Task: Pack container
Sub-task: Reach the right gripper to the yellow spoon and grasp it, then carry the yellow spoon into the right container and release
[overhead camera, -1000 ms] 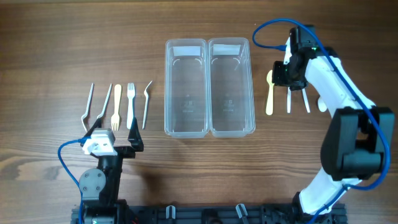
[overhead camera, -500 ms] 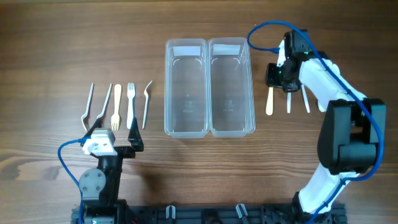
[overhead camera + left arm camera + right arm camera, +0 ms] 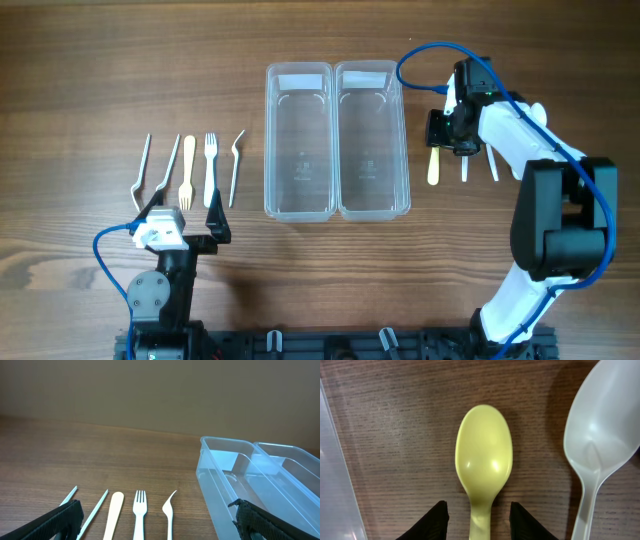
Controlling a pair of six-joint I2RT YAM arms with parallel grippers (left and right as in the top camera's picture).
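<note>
Two clear containers (image 3: pixel 298 140) (image 3: pixel 372 140) stand side by side mid-table. My right gripper (image 3: pixel 441 131) is low over a yellow spoon (image 3: pixel 433 166) just right of them. In the right wrist view its fingertips (image 3: pixel 433 521) straddle the spoon's neck below the bowl (image 3: pixel 483 457), open, with a gap on each side. My left gripper (image 3: pixel 186 226) is open and empty near the front edge, in front of a row of utensils. Its view shows a white fork (image 3: pixel 139 515), a cream flat stick (image 3: pixel 114 512) and a curved white utensil (image 3: pixel 169 510) between its fingers (image 3: pixel 52 522).
A clear white spoon (image 3: pixel 600 445) lies right of the yellow one, with more white utensils (image 3: pixel 492 160) beside it. The right container's wall (image 3: pixel 332 480) is just left of the right gripper. Several utensils (image 3: pixel 188 170) lie in a row left of the containers.
My right gripper has moved left and toward the front, coming down over the yellow spoon's neck. The left arm and all utensils have not moved.
</note>
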